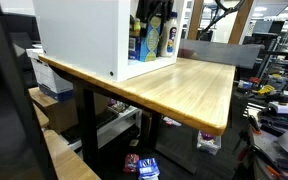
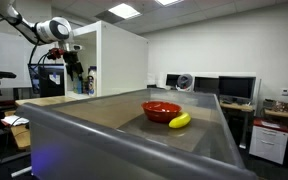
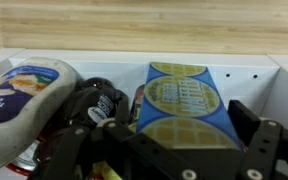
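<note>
Looks past gripper, fingers spread wide and clamped on nothing, at box of waffles. Sits inside cabinet, just beside dark bottle, with white bottle further along. Probably light, thin card: stiff at edges, easily crushed across broad printed face, slightly slick. Best taken across narrow sides, near middle, with gentle squeeze. Counts in wrist view: one box, one dark bottle, one white bottle; out on table, one bowl, one banana.

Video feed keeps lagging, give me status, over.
Pincer open over blue waffle box. Box inside white cabinet. White bottle, dark bottle close beside it.
</note>
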You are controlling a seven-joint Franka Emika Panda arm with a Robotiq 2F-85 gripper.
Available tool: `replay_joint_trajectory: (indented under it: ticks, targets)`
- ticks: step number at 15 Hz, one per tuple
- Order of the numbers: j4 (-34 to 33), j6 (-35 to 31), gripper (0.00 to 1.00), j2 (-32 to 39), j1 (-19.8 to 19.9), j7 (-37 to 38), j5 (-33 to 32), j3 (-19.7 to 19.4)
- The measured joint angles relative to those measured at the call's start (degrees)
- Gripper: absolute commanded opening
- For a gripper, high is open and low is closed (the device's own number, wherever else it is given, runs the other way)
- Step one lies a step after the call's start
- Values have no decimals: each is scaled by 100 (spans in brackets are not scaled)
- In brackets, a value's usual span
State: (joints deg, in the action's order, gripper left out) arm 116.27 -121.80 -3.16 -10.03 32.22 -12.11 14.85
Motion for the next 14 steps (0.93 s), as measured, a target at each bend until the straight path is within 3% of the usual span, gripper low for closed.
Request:
replay_joint_trajectory:
  ticks: [14]
  targets:
    - [3, -5, 100, -3, -1, 81, -2, 0]
